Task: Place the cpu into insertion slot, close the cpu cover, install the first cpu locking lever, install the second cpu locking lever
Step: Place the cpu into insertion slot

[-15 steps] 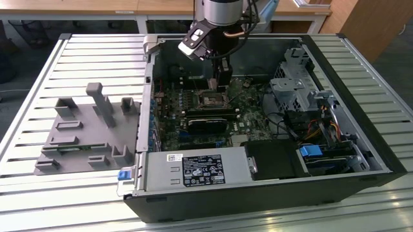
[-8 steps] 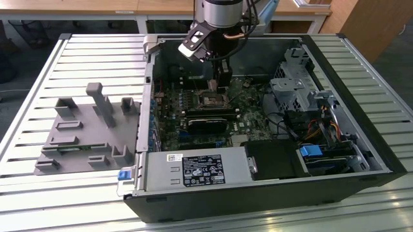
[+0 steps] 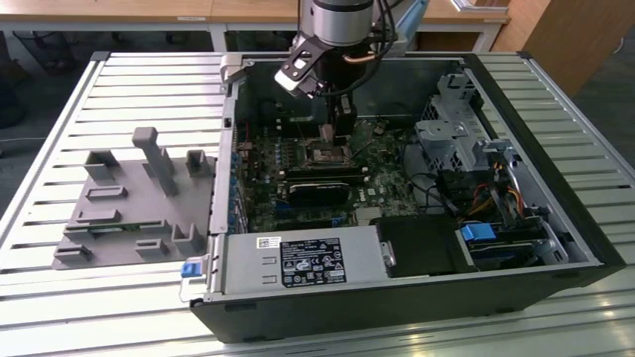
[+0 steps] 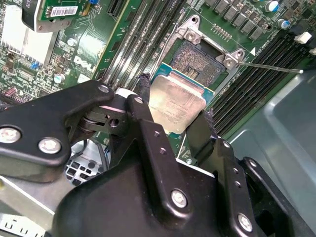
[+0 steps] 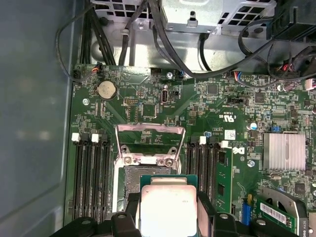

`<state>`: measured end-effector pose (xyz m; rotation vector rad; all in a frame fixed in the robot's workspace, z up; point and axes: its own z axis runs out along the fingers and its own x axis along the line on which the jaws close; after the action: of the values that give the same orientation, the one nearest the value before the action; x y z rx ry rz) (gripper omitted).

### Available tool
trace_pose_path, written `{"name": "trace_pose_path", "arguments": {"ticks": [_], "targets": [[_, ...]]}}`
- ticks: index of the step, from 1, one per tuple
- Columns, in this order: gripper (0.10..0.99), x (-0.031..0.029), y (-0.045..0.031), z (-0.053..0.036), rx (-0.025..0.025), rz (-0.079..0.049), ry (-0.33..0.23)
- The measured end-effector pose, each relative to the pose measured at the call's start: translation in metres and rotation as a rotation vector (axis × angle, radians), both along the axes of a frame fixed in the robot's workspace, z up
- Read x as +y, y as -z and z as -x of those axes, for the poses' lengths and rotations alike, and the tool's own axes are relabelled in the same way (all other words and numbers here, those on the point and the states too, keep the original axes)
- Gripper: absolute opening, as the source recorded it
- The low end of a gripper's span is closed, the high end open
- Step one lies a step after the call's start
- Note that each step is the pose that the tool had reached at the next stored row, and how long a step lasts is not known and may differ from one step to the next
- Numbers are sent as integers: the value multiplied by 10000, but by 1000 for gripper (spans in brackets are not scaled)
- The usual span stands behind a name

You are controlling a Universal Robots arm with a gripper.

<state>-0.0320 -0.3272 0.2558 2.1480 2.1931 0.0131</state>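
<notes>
The cpu [image 4: 177,103], a flat square chip with a silvery-beige top, is held between my gripper's black fingers [image 4: 143,106]. My gripper [image 5: 169,213] is shut on it. It hangs just above the insertion slot [image 4: 197,61], a black square socket with a metal rim, and overlaps one edge of the slot [image 5: 132,178]. The cpu cover [image 5: 150,140], a thin silvery frame, stands flipped open beside the socket. A thin metal locking lever [image 4: 269,66] sticks out sideways from a socket corner. In the exterior view my gripper [image 3: 337,135] hovers over the slot [image 3: 328,155] inside the open computer case.
The case walls [image 3: 230,111] surround the motherboard. A long black card [image 3: 320,186] lies near the socket, and memory slots [image 5: 91,173] flank it. A drive cage [image 3: 451,134] with cables is on the exterior view's right, the power supply [image 3: 297,260] in front, a grey fixture [image 3: 129,201] on its left.
</notes>
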Motion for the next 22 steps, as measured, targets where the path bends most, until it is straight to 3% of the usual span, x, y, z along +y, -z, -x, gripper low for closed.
{"name": "trace_pose_path", "arguments": {"ticks": [16,22], "targets": [[541,4,79,-2,0,0,0],[541,8,169,-1,0,0,1]]}}
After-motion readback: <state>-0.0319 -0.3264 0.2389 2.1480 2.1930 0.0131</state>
